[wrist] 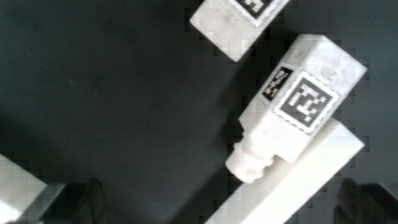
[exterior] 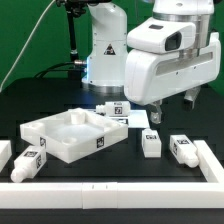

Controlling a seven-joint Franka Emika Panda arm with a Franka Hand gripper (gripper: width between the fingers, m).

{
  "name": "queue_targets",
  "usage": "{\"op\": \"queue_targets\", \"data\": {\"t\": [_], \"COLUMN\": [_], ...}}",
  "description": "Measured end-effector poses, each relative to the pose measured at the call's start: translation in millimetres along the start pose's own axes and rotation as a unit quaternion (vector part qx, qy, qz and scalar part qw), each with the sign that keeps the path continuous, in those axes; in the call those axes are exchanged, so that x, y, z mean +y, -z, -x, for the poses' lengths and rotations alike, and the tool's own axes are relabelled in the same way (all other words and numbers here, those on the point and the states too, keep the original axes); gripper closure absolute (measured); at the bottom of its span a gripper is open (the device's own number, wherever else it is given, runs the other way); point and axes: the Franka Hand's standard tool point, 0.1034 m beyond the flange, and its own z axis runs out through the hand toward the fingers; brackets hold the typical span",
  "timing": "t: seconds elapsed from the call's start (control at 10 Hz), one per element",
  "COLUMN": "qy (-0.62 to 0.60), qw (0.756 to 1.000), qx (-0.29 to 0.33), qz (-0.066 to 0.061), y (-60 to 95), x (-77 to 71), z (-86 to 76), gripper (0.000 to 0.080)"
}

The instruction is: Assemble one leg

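Observation:
My gripper (exterior: 174, 108) hangs open and empty above the exterior view's right side of the black table. Below it lie two legs, small white pegs with square tags: one (exterior: 150, 141) under the gripper, one (exterior: 183, 150) further right beside the white rail. In the wrist view the nearer leg (wrist: 294, 98) lies diagonally, its narrow end touching the rail (wrist: 306, 178); a second leg (wrist: 237, 22) shows partly at the frame's edge. My dark fingertips (wrist: 61, 202) are blurred at the frame's corners, with nothing between them. Another leg (exterior: 30, 163) lies at the front left.
The large white square tray-like piece (exterior: 55, 131) sits at centre left. One more tagged peg (exterior: 118, 110) lies behind it. A white rail (exterior: 110, 191) borders the table's front and right side (exterior: 211, 160). The robot base (exterior: 105, 50) stands at the back.

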Motion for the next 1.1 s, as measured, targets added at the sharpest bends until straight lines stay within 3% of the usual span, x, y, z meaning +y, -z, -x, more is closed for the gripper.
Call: {"op": "queue_targets", "data": {"t": [0.5,0.7,0.9,1.1], "qy": [-0.006,-0.072,-0.097,-0.094], "qw": [1.0,0.997,0.995,0.995], "qx": [0.001,0.011,0.017,0.019], "qz": [-0.002,-0.023,-0.03,-0.028], "y": [-1.0,-21.5,-41.4,-36.9], "x": [0.5,10.2,8.9,9.2], "z": [1.3,33.2,55.6,49.5], "gripper": [0.015,0.015,0.015,0.015]}}
